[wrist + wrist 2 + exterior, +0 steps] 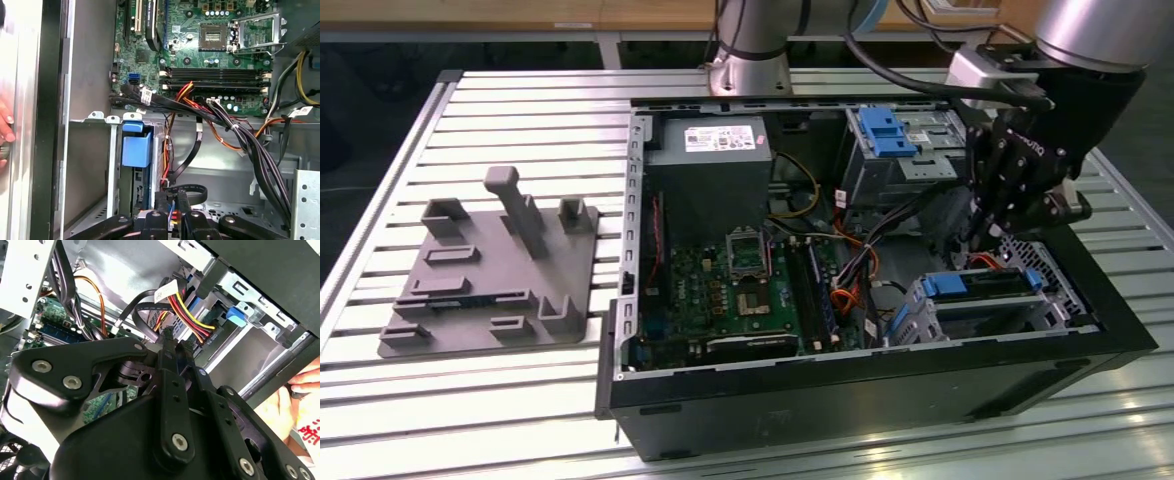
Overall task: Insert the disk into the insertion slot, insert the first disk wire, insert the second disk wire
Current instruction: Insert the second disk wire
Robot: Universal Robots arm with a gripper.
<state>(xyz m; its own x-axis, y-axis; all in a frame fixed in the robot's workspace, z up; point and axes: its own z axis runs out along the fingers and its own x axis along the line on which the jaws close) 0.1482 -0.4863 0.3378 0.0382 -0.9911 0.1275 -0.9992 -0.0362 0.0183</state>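
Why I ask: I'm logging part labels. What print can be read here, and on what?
Nothing reads clearly.
Power supply label: too small.
Cable tags: blurred.
End effector lettering: too small.
Red print by the hand: cut off, unreadable.

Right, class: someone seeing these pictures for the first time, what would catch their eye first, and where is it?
The open computer case on the slatted table, green motherboard bared, grabs attention first. At the exterior view's right the black tool reaches into it, just above the blue-framed disk sitting in its silver cage. A grey fixture plate lies at the exterior view's left.
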